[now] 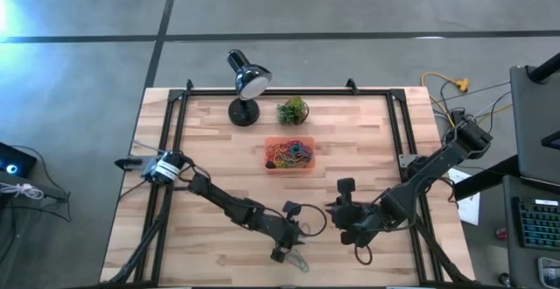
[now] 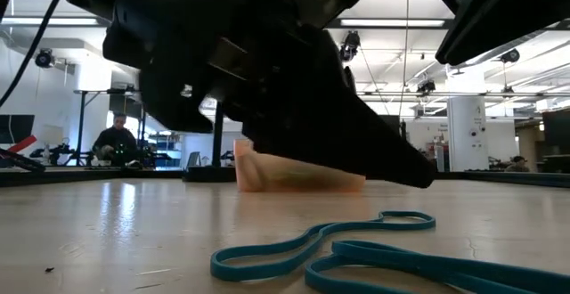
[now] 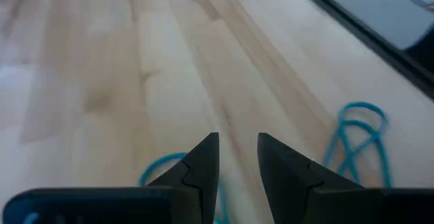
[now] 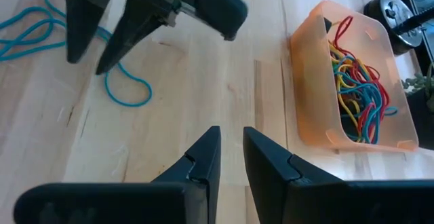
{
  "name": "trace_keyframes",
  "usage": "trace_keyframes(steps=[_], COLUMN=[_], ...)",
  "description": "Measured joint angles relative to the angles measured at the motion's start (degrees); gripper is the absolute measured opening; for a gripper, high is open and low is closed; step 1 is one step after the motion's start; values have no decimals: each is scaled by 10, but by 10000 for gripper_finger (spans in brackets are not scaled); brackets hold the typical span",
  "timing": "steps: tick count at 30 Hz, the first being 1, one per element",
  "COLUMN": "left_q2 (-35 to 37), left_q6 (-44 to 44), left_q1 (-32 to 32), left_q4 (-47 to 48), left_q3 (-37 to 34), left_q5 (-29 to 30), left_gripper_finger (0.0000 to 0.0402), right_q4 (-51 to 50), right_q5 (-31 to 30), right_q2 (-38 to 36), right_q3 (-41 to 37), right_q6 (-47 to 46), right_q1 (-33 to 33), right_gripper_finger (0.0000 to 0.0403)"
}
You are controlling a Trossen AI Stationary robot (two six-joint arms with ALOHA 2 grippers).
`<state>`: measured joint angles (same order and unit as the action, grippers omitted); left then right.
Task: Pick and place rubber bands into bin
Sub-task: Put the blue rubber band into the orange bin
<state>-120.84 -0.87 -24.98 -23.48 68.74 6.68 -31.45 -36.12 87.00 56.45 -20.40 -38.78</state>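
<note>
- The thin teal rubber bands [image 4: 41,30] lie loose on the pale wooden table [image 1: 210,140] at its near edge, directly under the left gripper [image 1: 291,252], the nearer arm.
- Its jaws stand spread over the strands, pinching nothing.
- The right gripper [image 4: 229,153] hovers beside it, fingers slightly apart, empty.
- The translucent orange plastic bin [image 1: 290,155] sits mid-table, holding mixed-colour bands.

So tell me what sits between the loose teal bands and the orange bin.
Nothing visible. The thin teal rubber bands lie under the left gripper; bare wooden table runs from there to the translucent orange plastic bin. The right gripper hovers beside that path.
</note>
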Motion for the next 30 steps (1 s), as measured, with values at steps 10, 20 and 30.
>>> trace_keyframes(steps=[10, 20, 30], left_q2=[0, 2, 12], left_q6=[-32, -61, -110], left_q1=[9, 13, 13], left_q4=[69, 92, 161], left_q3=[0, 1, -1], left_q5=[-26, -19, -16], left_gripper_finger=[86, 86, 86], right_q4=[0, 0, 0], right_q5=[0, 0, 0], right_q2=[0, 0, 0], right_q3=[0, 0, -5], right_q6=[0, 0, -2], right_q1=[0, 0, 0], right_gripper_finger=[59, 59, 58])
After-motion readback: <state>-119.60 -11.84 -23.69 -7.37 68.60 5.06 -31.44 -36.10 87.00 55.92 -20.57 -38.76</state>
